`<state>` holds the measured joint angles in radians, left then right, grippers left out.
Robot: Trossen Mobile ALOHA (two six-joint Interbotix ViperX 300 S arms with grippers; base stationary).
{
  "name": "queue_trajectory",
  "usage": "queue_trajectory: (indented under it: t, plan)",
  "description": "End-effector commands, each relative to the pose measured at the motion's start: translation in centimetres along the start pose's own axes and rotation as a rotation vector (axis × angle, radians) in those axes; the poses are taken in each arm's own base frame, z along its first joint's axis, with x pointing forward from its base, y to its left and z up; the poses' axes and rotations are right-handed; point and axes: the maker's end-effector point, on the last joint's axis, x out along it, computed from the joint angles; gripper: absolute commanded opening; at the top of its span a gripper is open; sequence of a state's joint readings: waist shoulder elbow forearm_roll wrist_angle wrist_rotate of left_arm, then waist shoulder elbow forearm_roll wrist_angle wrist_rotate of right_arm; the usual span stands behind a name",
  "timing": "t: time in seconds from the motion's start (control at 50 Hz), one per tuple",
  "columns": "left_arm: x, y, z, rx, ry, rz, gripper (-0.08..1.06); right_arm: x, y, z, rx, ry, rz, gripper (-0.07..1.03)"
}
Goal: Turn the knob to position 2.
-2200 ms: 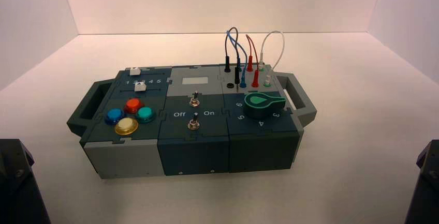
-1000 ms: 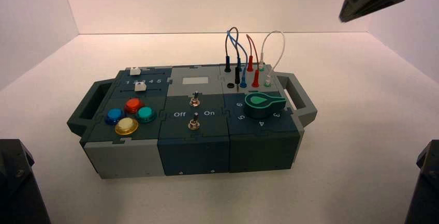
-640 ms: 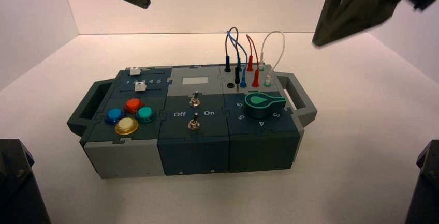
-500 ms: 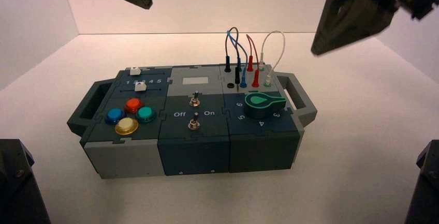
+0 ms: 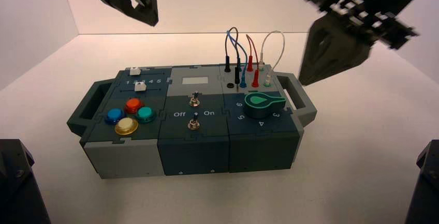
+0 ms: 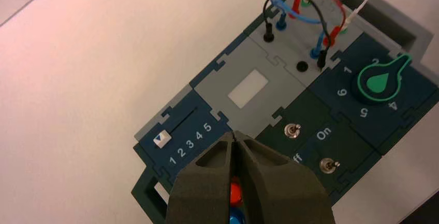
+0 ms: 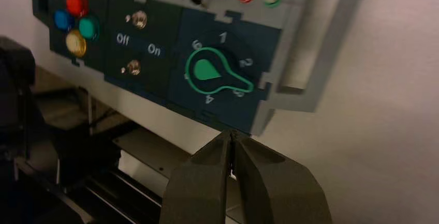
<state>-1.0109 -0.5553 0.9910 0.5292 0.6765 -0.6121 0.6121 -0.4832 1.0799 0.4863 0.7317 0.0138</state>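
The knob (image 5: pixel 263 104) is a dark-green dial with a lighter green teardrop pointer, on the box's right section below the wires. In the right wrist view the knob (image 7: pixel 209 71) has its narrow end lying near the 3, just past the 2. The left wrist view also shows the knob (image 6: pixel 380 80). My right gripper (image 5: pixel 303 81) hangs in the air above and right of the box's right handle, shut and empty (image 7: pixel 231 132). Over the box's far left side floats my left gripper (image 5: pixel 154 23), likewise shut and empty (image 6: pixel 234 135).
The box (image 5: pixel 124 159) carries several coloured push buttons (image 5: pixel 127 114) at the left, two metal toggle switches (image 5: pixel 194 111) marked Off and On in the middle, white sliders (image 5: pixel 138 79) at the back left, and looped wires (image 5: pixel 248 53) behind the knob. Grey handles (image 5: pixel 300 97) stick out at both ends.
Both arms came into view from the top and dropped lower. The right gripper swung down and left toward the box's right end. The knob has not moved.
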Motion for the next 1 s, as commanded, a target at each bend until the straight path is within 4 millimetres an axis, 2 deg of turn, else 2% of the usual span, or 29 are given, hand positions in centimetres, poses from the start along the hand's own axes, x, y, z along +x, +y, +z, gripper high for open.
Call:
queue_trajectory:
  t: [0.02,0.42,1.0]
  plan:
    - [-0.4,-0.2,1.3,-0.001,-0.027,-0.007,-0.03,0.1,0.6,0.9,-0.005,-0.004,0.006,-0.02]
    - [0.0,-0.4,1.4,0.006,-0.016,-0.007,-0.03,2.0,-0.1,0.3,0.001,0.077,-0.027,-0.02]
    - [0.0,-0.4,1.5,0.011,-0.019,-0.007,-0.03,3.2,-0.4,1.9,0.011,0.054,-0.047,-0.02]
